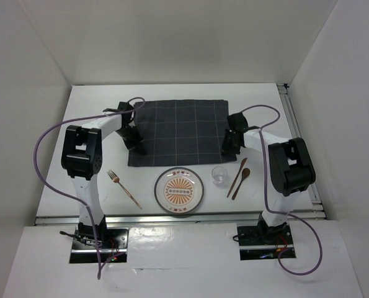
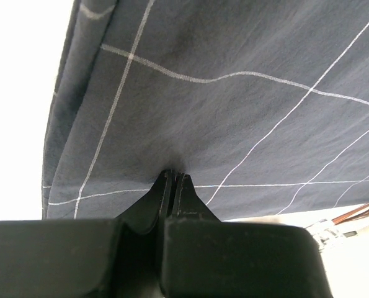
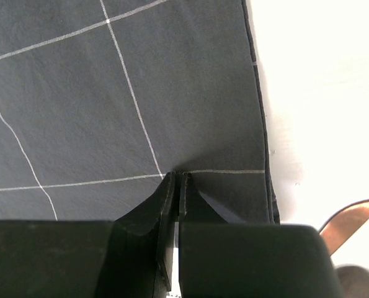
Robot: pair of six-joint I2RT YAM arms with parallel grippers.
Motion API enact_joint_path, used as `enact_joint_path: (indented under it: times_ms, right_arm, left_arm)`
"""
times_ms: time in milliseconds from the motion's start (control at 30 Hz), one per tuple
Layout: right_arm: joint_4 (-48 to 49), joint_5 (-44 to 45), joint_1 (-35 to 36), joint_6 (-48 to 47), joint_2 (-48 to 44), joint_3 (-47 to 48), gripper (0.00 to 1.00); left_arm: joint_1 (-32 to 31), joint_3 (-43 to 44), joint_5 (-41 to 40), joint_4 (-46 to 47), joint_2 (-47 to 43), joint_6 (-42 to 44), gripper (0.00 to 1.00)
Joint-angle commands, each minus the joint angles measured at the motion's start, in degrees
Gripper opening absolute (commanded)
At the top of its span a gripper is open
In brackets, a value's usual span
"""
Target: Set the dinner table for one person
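Note:
The dark grey checked cloth lies spread flat on the white dinner table. My left gripper is at the cloth's near-left corner. In the left wrist view its jaws are closed and the cloth puckers at the tips. My right gripper is at the cloth's near-right corner. In the right wrist view it is closed on the cloth close to its edge. A patterned plate, a glass, a copper fork, a knife and a spoon lie in front of the cloth.
White walls enclose the table at the back and on both sides. A rail runs along the table's right edge. The plate and glass sit just in front of the cloth's near edge. A copper utensil tip lies close to my right gripper.

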Motion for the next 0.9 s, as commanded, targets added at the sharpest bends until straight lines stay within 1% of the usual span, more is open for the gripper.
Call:
enact_joint_path:
  times_ms: [0,133,267,333,433,567,600,633,667,700,733,767,800,833,867]
  right_arm:
    - [-6.85,2.68,1.36,-0.39,0.44,-3.08,0.00]
    - [-6.86,3.30,2.86,0.14,0.44,-3.08,0.00]
    - [-7.48,3.83,4.70,1.37,-0.70,-3.08,0.00]
    - [-9.40,5.23,5.32,1.90,-1.31,-2.21,0.00]
    - [-12.21,8.30,6.63,1.90,-3.76,0.87,0.00]
    - [-15.99,10.42,7.16,2.43,-7.20,8.05,0.00]
    - [-16.87,11.99,7.68,2.43,-7.73,9.56,0.04]
    - [-18.62,12.70,7.69,2.43,-8.78,10.88,0.12]
    - [-19.25,13.32,7.69,2.43,-9.40,13.16,0.33]
    - [-19.86,14.37,7.69,1.90,-10.10,14.05,0.45]
    - [-20.39,14.38,7.69,1.90,-11.67,14.75,0.57]
    - [-20.92,14.99,7.69,1.90,-12.56,15.28,0.65]
    - [-20.92,14.99,7.69,1.90,-13.52,15.81,0.76]
    - [-20.92,14.99,7.69,1.90,-15.62,15.82,0.79]
    - [-20.92,14.99,7.69,1.29,-16.60,15.82,0.82]
  left_arm:
    - [0.02,-3.12,-4.81,-2.34,-1.64,1.31,0.00]
    - [0.02,-4.96,-6.66,-2.87,-3.23,1.31,0.00]
    - [0.02,-4.97,-7.36,-4.01,-4.28,1.31,0.00]
    - [0.02,-4.44,-7.89,-4.01,-5.07,1.83,0.00]
    - [0.02,-0.76,-10.26,-6.99,-6.30,2.45,0.00]
    - [-1.20,6.87,-10.79,-10.60,-7.35,4.04,0.11]
    - [-1.21,8.11,-11.31,-12.00,-8.06,4.65,0.14]
    - [-1.73,9.17,-11.32,-12.71,-8.59,4.65,0.17]
    - [-2.35,10.75,-11.32,-13.24,-9.29,4.65,0.22]
    - [-3.05,11.28,-11.84,-13.85,-11.03,4.65,0.24]
    - [-3.06,11.29,-11.85,-14.46,-12.27,5.26,0.28]
    - [-3.93,10.68,-11.85,-14.47,-13.67,5.27,0.28]
    - [-3.94,9.54,-11.85,-14.47,-15.17,5.27,0.35]
    - [-5.33,8.05,-10.98,-13.95,-18.75,5.79,0.40]
    - [-5.95,3.95,-10.36,-12.55,-20.61,5.79,0.44]
